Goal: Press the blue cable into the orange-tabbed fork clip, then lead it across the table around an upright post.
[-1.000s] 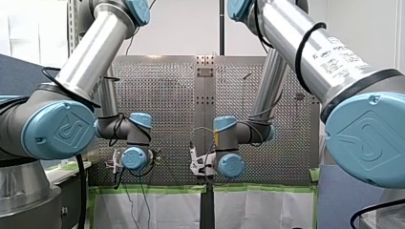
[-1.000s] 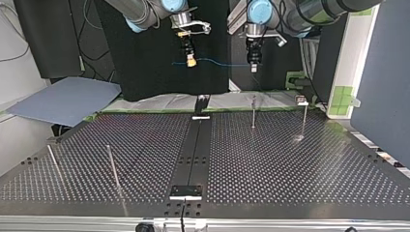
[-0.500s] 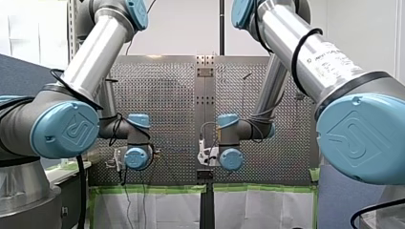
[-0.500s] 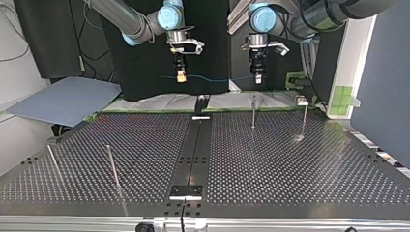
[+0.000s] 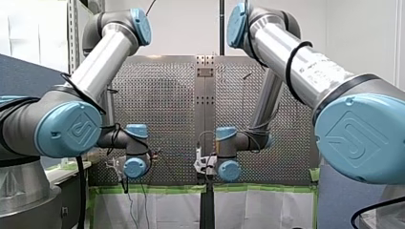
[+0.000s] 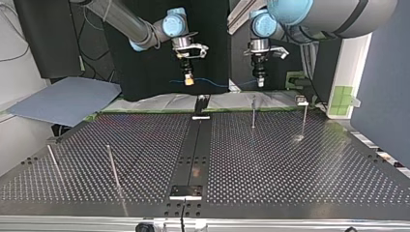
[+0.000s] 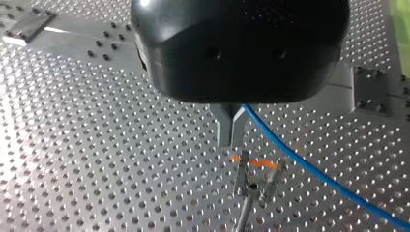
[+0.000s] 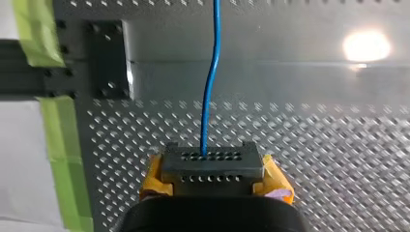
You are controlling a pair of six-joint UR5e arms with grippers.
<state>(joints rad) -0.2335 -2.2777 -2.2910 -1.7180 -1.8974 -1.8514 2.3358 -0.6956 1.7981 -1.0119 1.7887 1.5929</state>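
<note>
Blue and slack, the cable (image 6: 215, 84), clamped by left gripper (image 6: 260, 82) and right gripper (image 6: 189, 81), has sunk toward the orange-tabbed clip (image 7: 256, 174); pressing-in looks next.

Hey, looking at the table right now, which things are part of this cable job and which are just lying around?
Part of the job:
- blue cable, gripped by my left pincer and right pincer
- orange-tabbed fork clip
- upright posts

Just lying about:
- blue-grey sheet beside the table
- green tape
</note>
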